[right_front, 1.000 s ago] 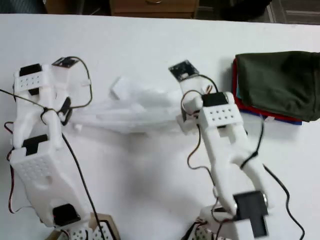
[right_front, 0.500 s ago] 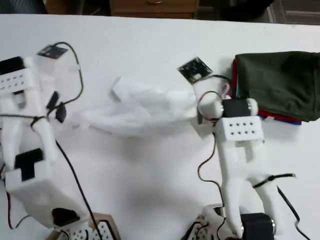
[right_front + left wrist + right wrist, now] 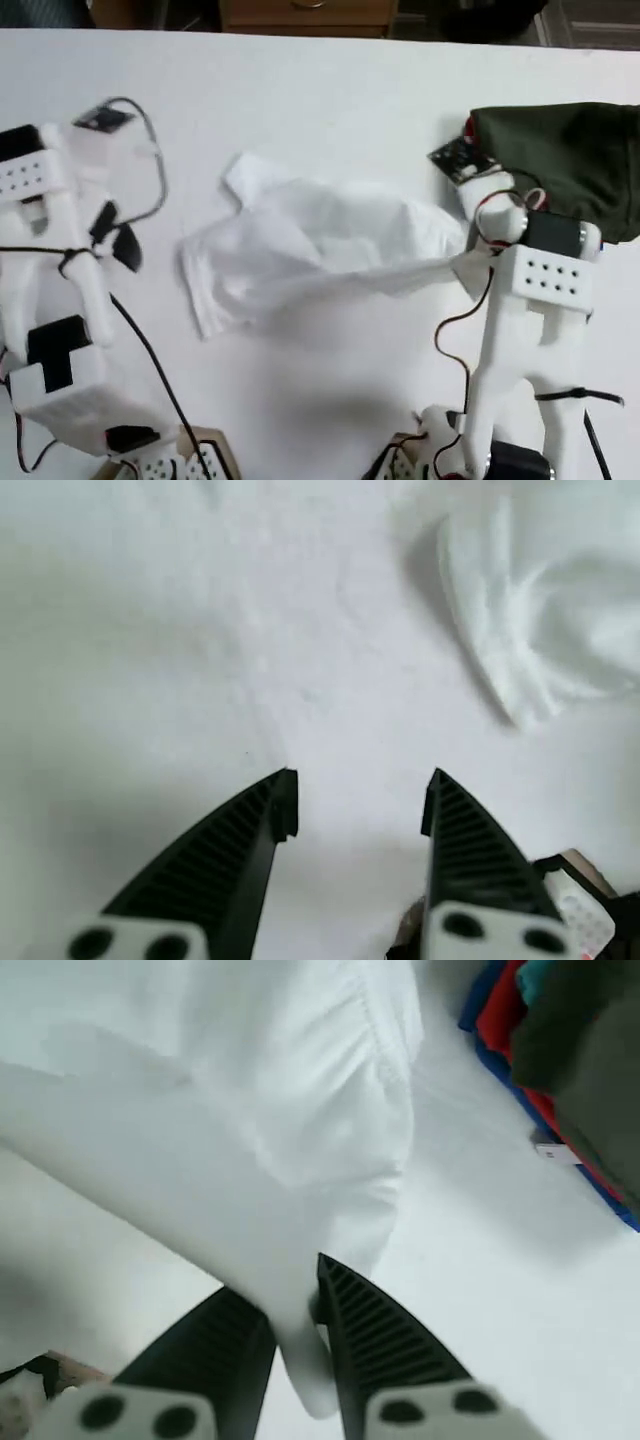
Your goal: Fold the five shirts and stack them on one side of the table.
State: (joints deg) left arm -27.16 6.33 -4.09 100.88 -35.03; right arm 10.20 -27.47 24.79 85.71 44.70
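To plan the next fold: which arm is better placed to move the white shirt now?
Probably right. The right claw is shut on the white shirt, beside the folded stack. The left claw is open over bare table, apart from the shirt.

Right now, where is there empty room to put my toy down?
Bare table lies along the far edge, from the left arm to the stack, and near, between the arms. Crowded: the middle, where the shirt spreads, held by the right hand.

White table, crumpled white shirt mid-table, folded shirt stack at edge
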